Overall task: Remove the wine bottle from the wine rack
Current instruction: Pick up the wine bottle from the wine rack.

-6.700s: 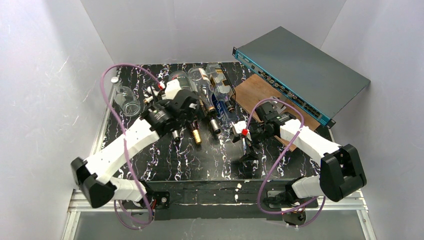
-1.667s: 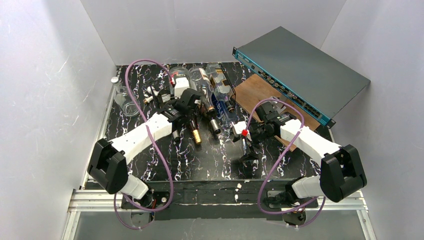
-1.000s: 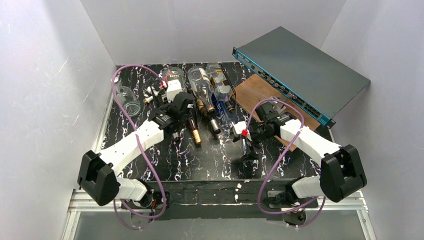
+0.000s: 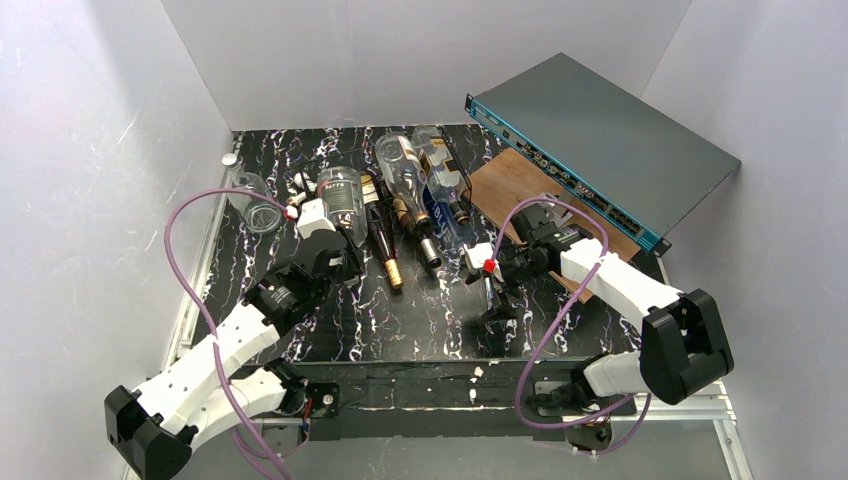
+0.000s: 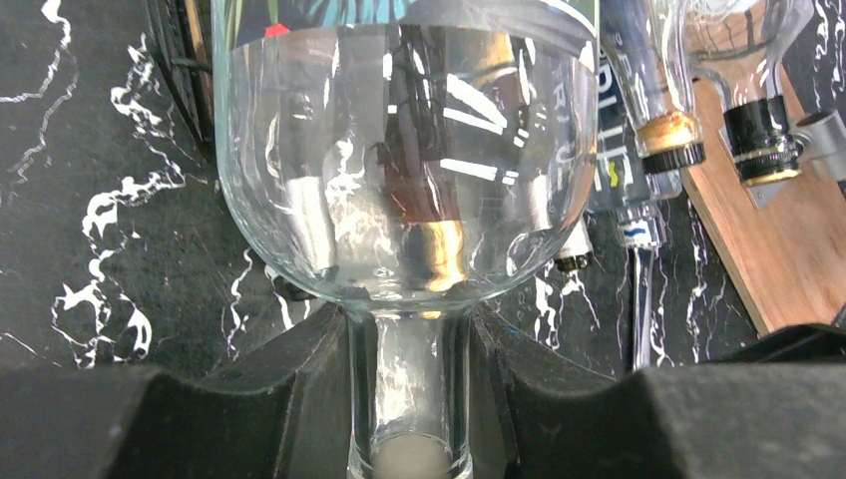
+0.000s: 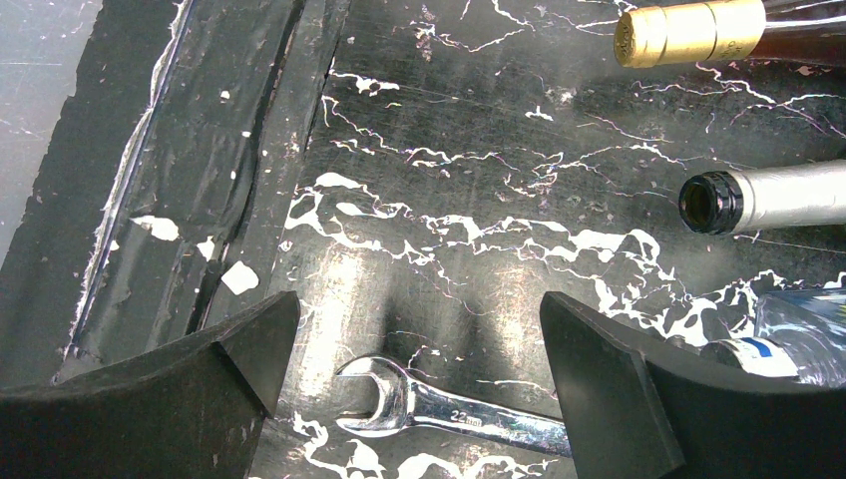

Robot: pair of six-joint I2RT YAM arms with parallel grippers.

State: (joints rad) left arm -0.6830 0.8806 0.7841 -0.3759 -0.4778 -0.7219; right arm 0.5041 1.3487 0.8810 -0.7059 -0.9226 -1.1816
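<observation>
Grey box (image 4: 610, 135): seen at upper right, with a wooden board (image 4: 515, 180) along its near edge.
Wine rack (image 4: 463, 186): placed at upper centre, filled with other bottles (image 4: 405, 175) lying side by side.
Wine bottle (image 4: 340, 195): clear, found left of centre, just beside a gold-capped bottle (image 4: 385, 250); a glass jar (image 4: 252, 203) is seen at its left.
Left gripper (image 5: 409, 369): clamped on the wine bottle's neck.
Right gripper (image 6: 419, 339): jaws spread wide, nothing held, with a wrench (image 6: 449, 409) seen below.

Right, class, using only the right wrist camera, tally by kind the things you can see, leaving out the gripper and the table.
Bottles, partly in view: 3 (gold-capped bottle, silver-necked bottle, clear blue-labelled bottle)
Wrench: 1
Total: 4
</observation>
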